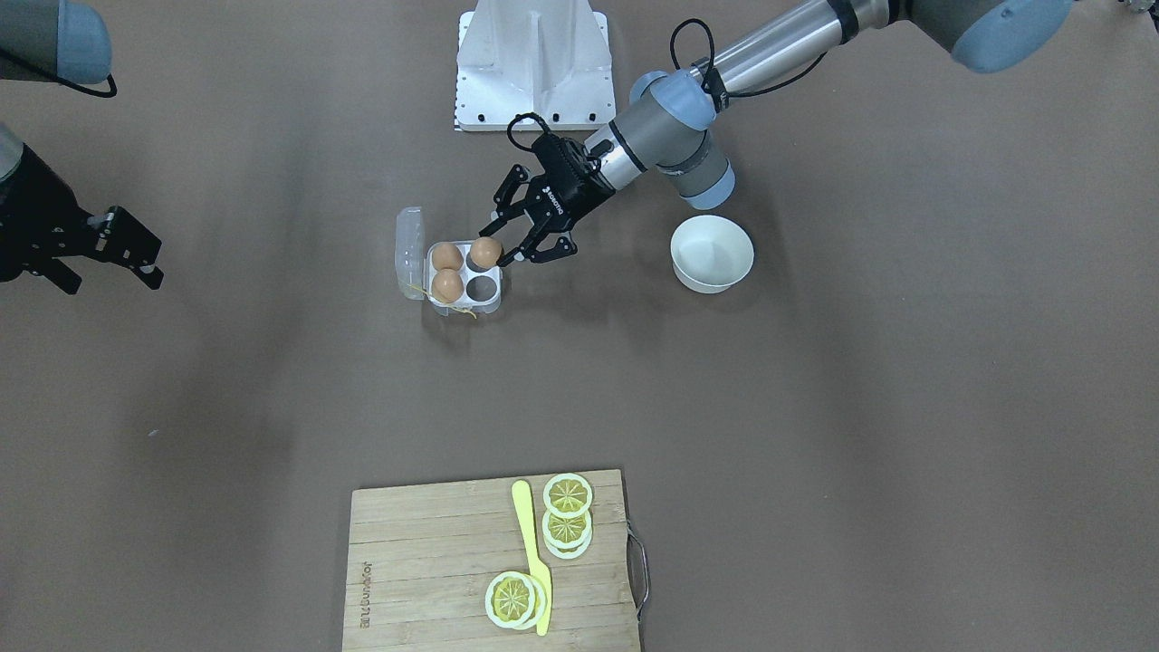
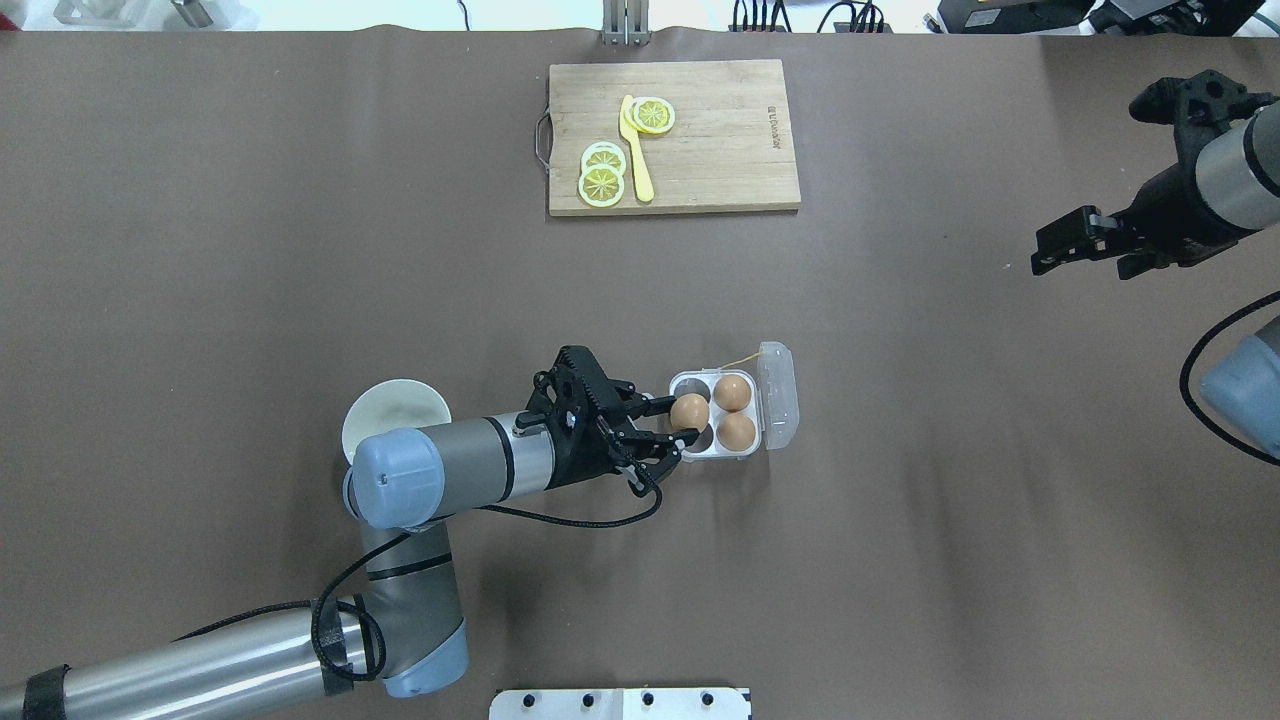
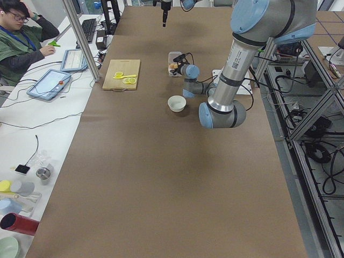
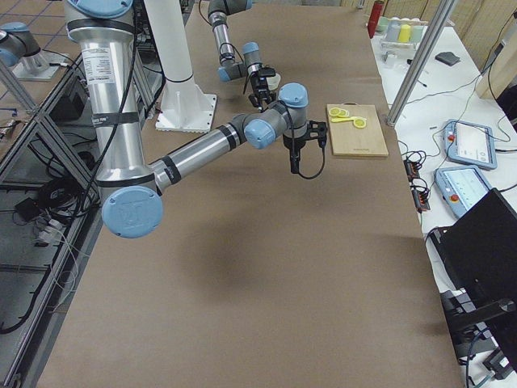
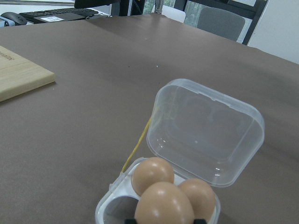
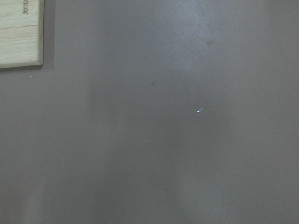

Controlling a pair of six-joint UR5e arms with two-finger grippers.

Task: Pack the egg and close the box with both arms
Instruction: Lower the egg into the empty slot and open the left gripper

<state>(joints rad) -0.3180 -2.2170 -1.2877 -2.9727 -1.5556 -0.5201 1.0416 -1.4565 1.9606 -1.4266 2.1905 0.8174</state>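
The clear box (image 1: 496,303) stands mid-table with its lid (image 1: 409,249) hinged open. Two eggs (image 1: 445,256) (image 1: 447,285) sit in the cells beside the lid. My left gripper (image 1: 502,244) is shut on a third egg (image 1: 486,252) and holds it just above a cell on the side away from the lid; the cell beside it (image 1: 483,287) is empty. The left wrist view shows the held egg (image 5: 164,204) in front of the lid (image 5: 205,133), with the yellow string (image 5: 138,144) alongside. My right gripper (image 2: 1085,268) is open and empty, far off to the side.
A white bowl (image 1: 712,253) stands near my left arm's wrist. A wooden cutting board (image 2: 700,140) with lemon slices (image 2: 603,175) and a yellow knife (image 2: 636,150) lies at the table's far edge. The robot's white base plate (image 1: 532,63) is behind the box.
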